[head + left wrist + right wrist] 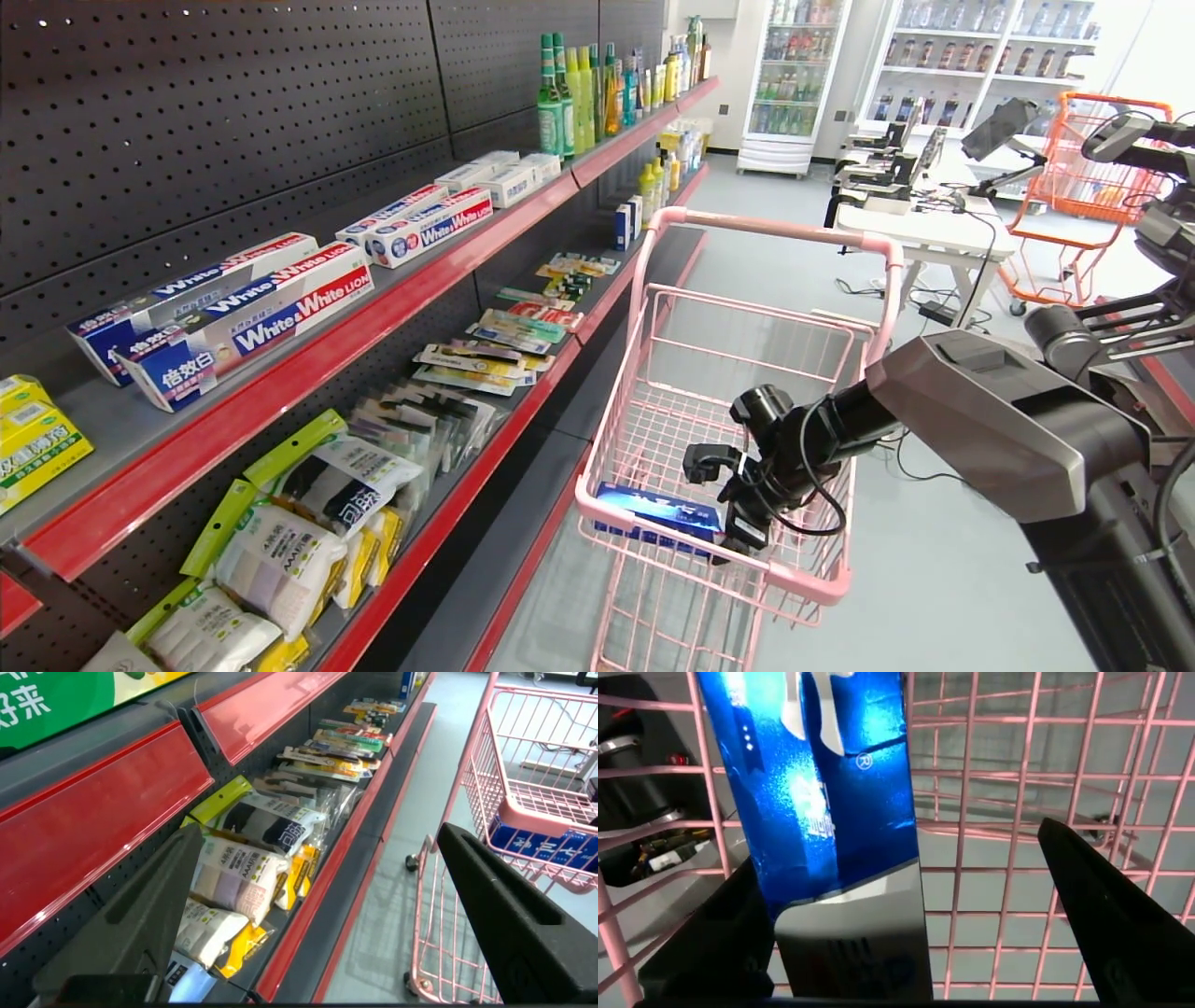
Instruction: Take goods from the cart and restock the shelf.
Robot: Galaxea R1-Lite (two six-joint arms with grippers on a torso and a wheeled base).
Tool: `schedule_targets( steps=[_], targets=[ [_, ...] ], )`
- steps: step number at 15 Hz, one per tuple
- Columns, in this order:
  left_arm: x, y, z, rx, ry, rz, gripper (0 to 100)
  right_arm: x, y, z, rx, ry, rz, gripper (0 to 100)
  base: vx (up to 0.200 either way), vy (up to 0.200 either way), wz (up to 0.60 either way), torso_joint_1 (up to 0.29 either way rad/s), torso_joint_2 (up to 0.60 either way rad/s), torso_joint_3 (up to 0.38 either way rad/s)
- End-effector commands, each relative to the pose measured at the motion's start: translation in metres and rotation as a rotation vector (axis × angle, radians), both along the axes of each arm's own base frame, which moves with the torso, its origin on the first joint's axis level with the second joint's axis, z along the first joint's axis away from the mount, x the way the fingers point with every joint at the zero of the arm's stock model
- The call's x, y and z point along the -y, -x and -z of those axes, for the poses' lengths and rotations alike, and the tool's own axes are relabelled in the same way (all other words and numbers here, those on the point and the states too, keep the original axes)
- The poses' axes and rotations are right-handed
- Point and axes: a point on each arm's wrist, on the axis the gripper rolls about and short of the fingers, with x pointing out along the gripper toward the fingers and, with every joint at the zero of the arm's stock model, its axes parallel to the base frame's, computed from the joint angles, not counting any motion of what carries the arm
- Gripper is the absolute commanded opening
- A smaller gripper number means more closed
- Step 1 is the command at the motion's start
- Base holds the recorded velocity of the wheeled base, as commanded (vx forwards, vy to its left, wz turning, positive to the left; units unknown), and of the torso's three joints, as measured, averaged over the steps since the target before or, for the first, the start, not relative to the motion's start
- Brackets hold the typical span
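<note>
A blue toothpaste box (658,511) lies in the near end of the pink cart (766,233). My right gripper (735,539) is lowered into the cart at the box's right end. In the right wrist view the blue box (827,812) stands between the open fingers, close to one finger (719,938) and well apart from the other. My left gripper (327,929) is open and holds nothing, held level at about the upper shelf's height, with the cart (486,784) and the blue box (547,845) off to one side.
The upper red-edged shelf (280,383) carries white toothpaste boxes (252,308) and green bottles (569,93) farther along. Bagged goods (308,532) and flat packs fill the lower shelf. A white desk (934,233) and an orange cart (1083,187) stand beyond the aisle.
</note>
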Motion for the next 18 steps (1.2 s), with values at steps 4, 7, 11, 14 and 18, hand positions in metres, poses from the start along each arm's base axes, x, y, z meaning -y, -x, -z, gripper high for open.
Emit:
schedule_targets(
  steps=[4,7,11,14,18],
  targets=[
    [0.0,0.0,0.0,0.0,0.001,0.0,100,0.0,0.001,0.001,-0.007,0.0,-0.001,0,0.0,0.0,0.0,0.0,0.0,0.0],
    [0.0,0.0,0.0,0.001,0.0,0.0,100,0.001,0.001,0.001,-0.011,-0.002,0.008,0,0.0,0.0,0.0,0.0,0.0,0.0],
    [0.0,0.0,0.0,0.0,0.0,0.0,100,0.006,-0.002,-0.009,-0.002,-0.018,0.063,0,0.0,0.0,0.0,0.0,0.0,0.0],
    [0.0,0.0,0.0,0.0,0.0,0.0,100,0.018,-0.006,-0.042,0.067,-0.019,0.119,0,0.0,0.0,0.0,0.0,0.0,0.0],
    [0.0,0.0,0.0,0.0,0.001,0.0,100,0.036,0.002,-0.077,0.104,-0.007,0.231,0,0.0,0.0,0.0,0.0,0.0,0.0]
  ],
)
